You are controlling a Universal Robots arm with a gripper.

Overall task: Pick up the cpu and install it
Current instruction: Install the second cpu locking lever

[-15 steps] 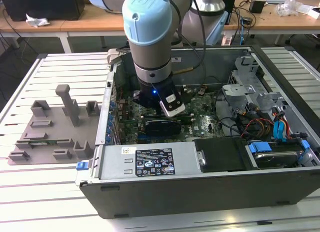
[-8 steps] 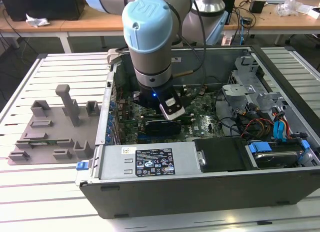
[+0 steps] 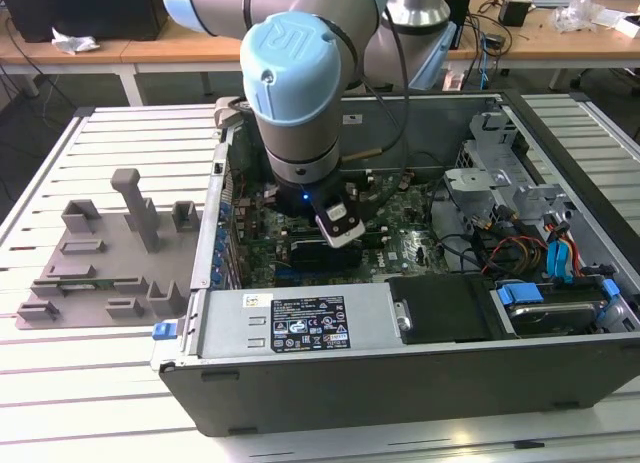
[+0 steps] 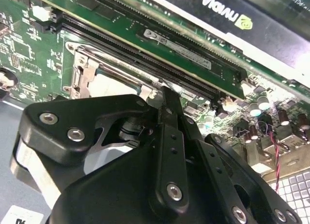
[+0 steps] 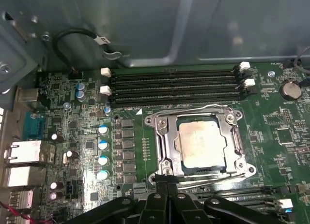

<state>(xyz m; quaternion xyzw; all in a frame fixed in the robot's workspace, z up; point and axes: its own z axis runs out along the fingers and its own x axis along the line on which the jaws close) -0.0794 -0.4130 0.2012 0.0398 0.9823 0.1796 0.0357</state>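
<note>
We see the small flat square cpu with a silvery-white metal top (image 5: 201, 144) lying level inside the black socket with its shiny metal frame (image 5: 162, 141) on the green motherboard (image 5: 72, 137), in the first wrist view; it looks seated in the recess, frame open around it. The black linkage hand (image 5: 167, 192) sits right at the socket's 6 o'clock edge, fingers drawn together to a narrow point and, as far as we can judge, gripping nothing. In the second wrist view the hand (image 4: 167, 100) is just over the frame's edge. We judge the chip light, stiff and thin, with a slick lid and delicate underside contacts, so the hold should be on two opposite pale rim edges, never flat on the lid or tilted. Room is tight: frame rails hug the chip at 3 and 9 o'clock, the black memory slots with white clips (image 5: 174, 83) run close by at 12 o'clock, small round capacitors (image 5: 102, 151) stand at 9 o'clock. In the exterior view, the arm's blue-capped wrist (image 3: 295, 73) reaches down into the open grey computer case (image 3: 400, 368) on the slatted table (image 3: 120, 373); the case walls and a long green expansion card (image 4: 160, 35) narrow the sideways room, and straight up is open.
</note>
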